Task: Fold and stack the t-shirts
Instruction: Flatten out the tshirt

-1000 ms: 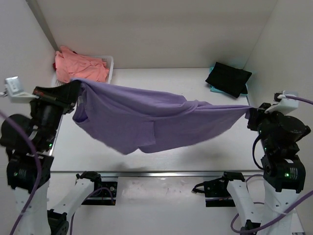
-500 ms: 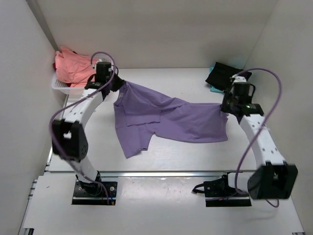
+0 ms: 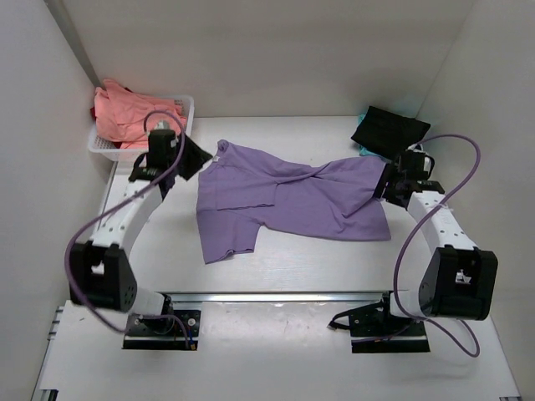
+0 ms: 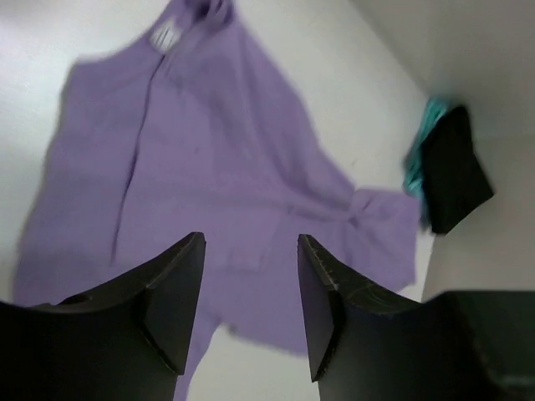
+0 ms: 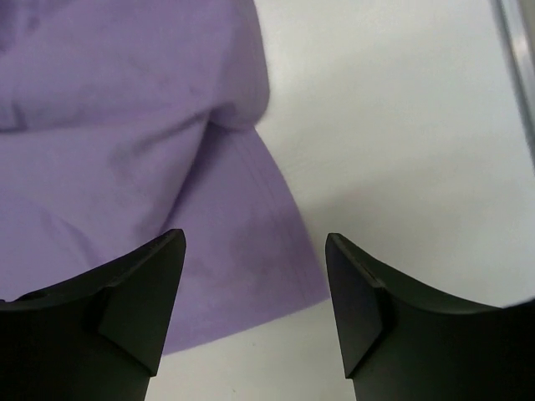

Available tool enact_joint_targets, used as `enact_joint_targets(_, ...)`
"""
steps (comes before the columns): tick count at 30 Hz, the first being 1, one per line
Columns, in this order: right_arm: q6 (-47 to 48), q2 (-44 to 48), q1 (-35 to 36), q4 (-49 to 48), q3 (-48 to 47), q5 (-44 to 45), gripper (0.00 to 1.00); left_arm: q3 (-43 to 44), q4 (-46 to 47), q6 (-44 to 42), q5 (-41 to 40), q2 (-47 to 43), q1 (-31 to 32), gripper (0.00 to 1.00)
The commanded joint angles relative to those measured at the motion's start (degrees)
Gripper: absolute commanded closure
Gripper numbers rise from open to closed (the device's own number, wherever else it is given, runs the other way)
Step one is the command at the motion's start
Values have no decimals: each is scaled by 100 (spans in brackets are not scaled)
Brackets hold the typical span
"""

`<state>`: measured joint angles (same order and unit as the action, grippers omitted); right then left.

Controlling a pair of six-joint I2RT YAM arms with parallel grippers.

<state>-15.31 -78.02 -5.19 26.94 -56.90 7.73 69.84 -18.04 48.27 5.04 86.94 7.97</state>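
Left end effector (image 3: 194, 158): arm stretched forward, jaws apart, empty, just beside the collar of the lavender t-shirt (image 3: 284, 198).
Right end effector (image 3: 385, 180): jaws apart, empty, over the shirt's right edge.
Shirt: lying rumpled, mid desk (image 3: 292, 263).
Around: salmon t-shirts (image 3: 125, 113) heaped in white basket (image 3: 187, 107), far left; black t-shirt (image 3: 390, 134) atop teal t-shirt (image 3: 364, 151), far right.
Room: white desk, pale walls.

1. Lavender-purple t-shirt (image 3: 284, 196): lies spread out but rumpled between the left gripper (image 4: 251, 242) and right gripper (image 5: 255, 238), gripped by neither.
2. Salmon-pink shirts (image 3: 125, 113): heaped behind the left gripper.
3. Black shirt (image 3: 390, 134): folded atop a teal shirt (image 4: 415, 171), behind the right gripper.
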Motion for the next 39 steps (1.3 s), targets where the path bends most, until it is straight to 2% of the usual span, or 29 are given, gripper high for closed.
enact_joint_targets(1,-130,251,149,-49,381,326,34,-1338,-594,-195,199,-869,134,41)
enact_joint_targets(5,-156,375,203,-48,811,370,34,-2394,-937,-336,120,-1477,231,38)
enact_joint_targets(11,-130,437,352,-66,1216,388,32,-3091,-1236,-292,59,-1777,372,37)
enact_joint_targets(19,-147,331,440,-136,1498,396,29,-3565,-1298,-327,-231,-1267,785,37)
enact_joint_targets(24,-236,375,264,-75,1594,493,25,-3205,-1667,-590,-626,-434,1224,40)
enact_joint_targets(25,-227,375,221,-49,1603,545,23,-3170,-1702,-617,-714,-406,1268,42)
enact_joint_targets(28,-200,287,194,-154,1647,466,22,-3161,-1545,-661,-636,-125,1234,69)
enact_joint_targets(30,-191,147,211,-215,1612,484,20,-3057,-1527,-748,-662,-54,1251,99)
enact_joint_targets(33,-209,-72,98,-277,1604,397,20,-2819,-1649,-985,-531,252,1251,100)
enact_joint_targets(36,-218,-248,141,-277,1551,300,22,-2792,-1606,-1004,-452,193,1251,100)
enact_joint_targets(38,-244,-398,150,-207,1507,72,30,-2836,-1527,-995,-294,52,1164,100)
enact_joint_targets(39,-218,-520,193,-154,1524,-42,42,-2801,-1553,-1012,-275,-62,1076,100)
